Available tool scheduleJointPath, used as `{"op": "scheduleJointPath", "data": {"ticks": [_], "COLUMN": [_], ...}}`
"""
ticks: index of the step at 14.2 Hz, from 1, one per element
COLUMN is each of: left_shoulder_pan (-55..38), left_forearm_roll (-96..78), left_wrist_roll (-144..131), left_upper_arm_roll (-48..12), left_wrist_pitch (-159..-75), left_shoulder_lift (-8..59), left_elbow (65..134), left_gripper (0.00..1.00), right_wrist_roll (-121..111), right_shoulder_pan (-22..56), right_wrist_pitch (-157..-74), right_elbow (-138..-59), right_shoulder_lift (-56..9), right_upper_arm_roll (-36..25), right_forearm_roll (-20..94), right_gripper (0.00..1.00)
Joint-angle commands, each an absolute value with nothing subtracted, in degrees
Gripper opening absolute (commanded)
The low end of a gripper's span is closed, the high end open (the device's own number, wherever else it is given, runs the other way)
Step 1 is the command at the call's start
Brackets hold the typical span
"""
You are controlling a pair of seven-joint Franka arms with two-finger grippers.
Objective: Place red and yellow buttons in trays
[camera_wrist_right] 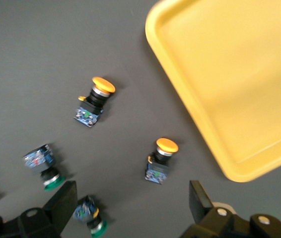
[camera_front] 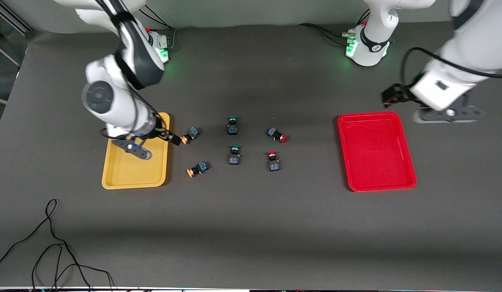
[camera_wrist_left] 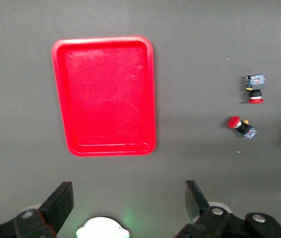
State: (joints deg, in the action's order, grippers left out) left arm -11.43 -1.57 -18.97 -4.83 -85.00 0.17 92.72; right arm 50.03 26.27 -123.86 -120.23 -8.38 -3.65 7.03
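Note:
Two yellow-capped buttons (camera_front: 190,135) (camera_front: 197,168) lie beside the yellow tray (camera_front: 129,174); the right wrist view shows them (camera_wrist_right: 95,101) (camera_wrist_right: 160,158) and the tray (camera_wrist_right: 230,74). Two red-capped buttons (camera_front: 276,134) (camera_front: 273,161) lie mid-table, nearer the red tray (camera_front: 376,152); the left wrist view shows them (camera_wrist_left: 254,88) (camera_wrist_left: 241,126) and the tray (camera_wrist_left: 105,94). My right gripper (camera_front: 166,136) (camera_wrist_right: 130,198) is open and empty over the yellow tray's edge, close to the farther yellow button. My left gripper (camera_front: 391,96) (camera_wrist_left: 128,196) is open and empty, up beside the red tray's far corner.
Two green-capped buttons (camera_front: 232,125) (camera_front: 234,155) lie between the yellow and red ones; they also show in the right wrist view (camera_wrist_right: 43,166) (camera_wrist_right: 88,215). A black cable (camera_front: 52,243) loops on the table near the front camera at the right arm's end.

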Motion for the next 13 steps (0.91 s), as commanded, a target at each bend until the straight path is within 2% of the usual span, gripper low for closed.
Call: {"op": "scheduleJointPath", "data": {"ticks": [1,5,11,13], "left_shoulder_pan": [-13.09,-17.03,-28.72,-31.02], "left_forearm_roll": [-3.68,-6.85,-7.48,-7.12], "left_wrist_roll": [-31.23,-51.53,-87.93,-92.36], "left_upper_arm_roll": [-7.98,-11.16,-11.16,-11.16], "left_wrist_pitch": [-85.08,-86.91,-97.8,-100.8], "left_shoulder_lift": [-0.62,0.61,5.7,8.25], "left_elbow": [93.69,94.13,94.31,95.0], "left_gripper": [1.0,1.0,1.0,1.0], "right_wrist_roll": [56.15,61.07,62.58,62.58], "right_shoulder_pan": [29.44,32.86,33.13,33.13], "right_wrist_pitch": [-135.41,-150.61,-151.0,-151.17], "right_elbow": [-128.66,-134.11,-135.0,-135.79], "right_shoulder_lift": [-10.35,-17.83,-19.07,-19.07], "right_upper_arm_roll": [-4.04,-4.04,-4.04,-4.04], "right_forearm_roll": [8.09,8.17,8.17,8.17], "right_gripper": [1.0,1.0,1.0,1.0]}}
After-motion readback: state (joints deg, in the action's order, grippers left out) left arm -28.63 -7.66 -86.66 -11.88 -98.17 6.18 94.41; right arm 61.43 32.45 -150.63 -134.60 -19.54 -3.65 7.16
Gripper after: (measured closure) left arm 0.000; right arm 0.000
